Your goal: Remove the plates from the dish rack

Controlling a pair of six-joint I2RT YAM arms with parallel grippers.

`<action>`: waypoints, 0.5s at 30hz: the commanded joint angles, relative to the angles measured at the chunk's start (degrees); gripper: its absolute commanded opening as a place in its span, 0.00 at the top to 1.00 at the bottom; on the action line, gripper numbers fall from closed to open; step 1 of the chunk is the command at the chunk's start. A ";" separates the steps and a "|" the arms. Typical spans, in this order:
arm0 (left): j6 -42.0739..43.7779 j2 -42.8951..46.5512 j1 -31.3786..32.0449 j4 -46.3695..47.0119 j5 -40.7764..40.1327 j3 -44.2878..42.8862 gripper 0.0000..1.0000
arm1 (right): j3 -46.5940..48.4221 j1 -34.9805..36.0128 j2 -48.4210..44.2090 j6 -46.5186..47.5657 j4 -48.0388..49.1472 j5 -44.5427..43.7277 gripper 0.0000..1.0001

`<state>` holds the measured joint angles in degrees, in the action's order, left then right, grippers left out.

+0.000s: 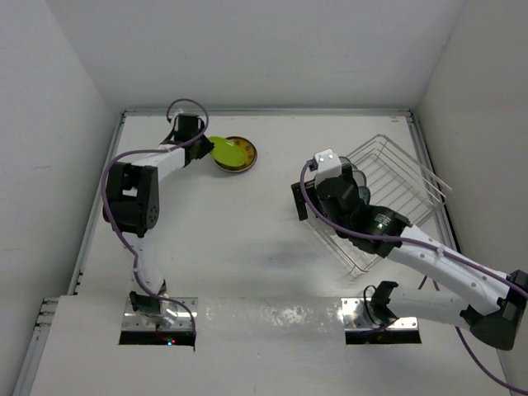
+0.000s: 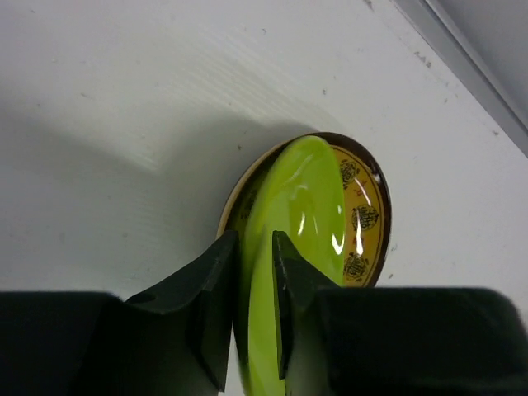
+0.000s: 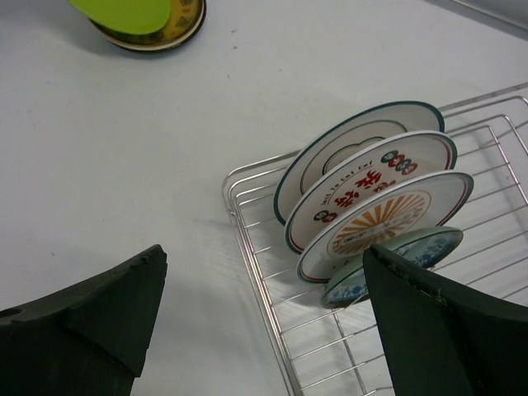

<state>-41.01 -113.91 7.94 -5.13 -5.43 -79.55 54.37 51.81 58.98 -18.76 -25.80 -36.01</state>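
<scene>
Now your left gripper (image 2: 256,247) is clenching the glossy lime-green round plate (image 2: 301,198) by its rim, well left of the silvery wire dish rack (image 3: 237,216). Your right gripper (image 3: 264,256) is gaping above it. Racked plates (image 3: 371,194) are looking stiff, slick, breakable: pinch top rims.

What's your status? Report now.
Left jaws shut on lime plate, over yellow plate. Right jaws open above rack; four plates racked. Nothing blocking.
</scene>
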 commanded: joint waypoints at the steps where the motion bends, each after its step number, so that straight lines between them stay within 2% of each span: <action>1: 1.90 1.23 0.40 6.01 2.97 -3.60 0.78 | -0.75 -1.10 -0.10 -1.80 0.58 1.20 0.01; 3: 1.47 1.32 0.49 6.62 3.84 -2.98 0.65 | -1.81 -2.15 0.08 -3.55 0.49 1.47 0.01; 4: 0.94 1.32 0.49 6.62 4.72 -2.55 0.47 | -2.16 -4.07 0.26 -4.43 0.58 2.95 0.01; 5: 0.41 1.23 0.67 5.84 5.08 -2.28 0.36 | -2.86 -5.48 0.78 -5.40 0.58 4.44 0.01; 6: -0.37 0.54 0.84 4.18 5.17 -2.71 0.22 | -3.04 -8.80 1.22 -7.75 0.75 6.28 0.01; 7: -0.38 0.09 1.11 1.46 5.08 -4.54 0.16 | -3.13 -10.31 1.75 -9.08 0.84 9.09 0.01; 9: 1.54 -1.75 2.95 -5.74 4.99 -7.80 0.07 | -2.61 -12.43 3.85 -14.35 0.23 9.29 0.01; 10: 2.07 -2.10 3.48 -9.17 1.69 -11.64 0.01 | -2.08 -13.39 4.73 -16.37 -0.73 8.25 0.01; 12: 2.52 -1.50 4.53 -17.96 -1.85 -13.78 0.00 | 0.99 -13.58 7.63 -24.08 -5.80 0.62 0.01; 14: 1.99 0.95 4.62 -21.49 -4.67 -12.48 0.00 | 4.58 -13.58 9.65 -27.45 -9.34 -5.96 0.01; 15: 1.47 5.23 4.62 -21.77 -5.81 -10.99 0.00 | 5.74 -13.58 11.31 -31.73 -13.10 -8.09 0.01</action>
<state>-39.86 -115.50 11.75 -18.22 -6.24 -90.76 54.65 38.28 68.47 -38.63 -32.47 -35.44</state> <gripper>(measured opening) 0.999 0.986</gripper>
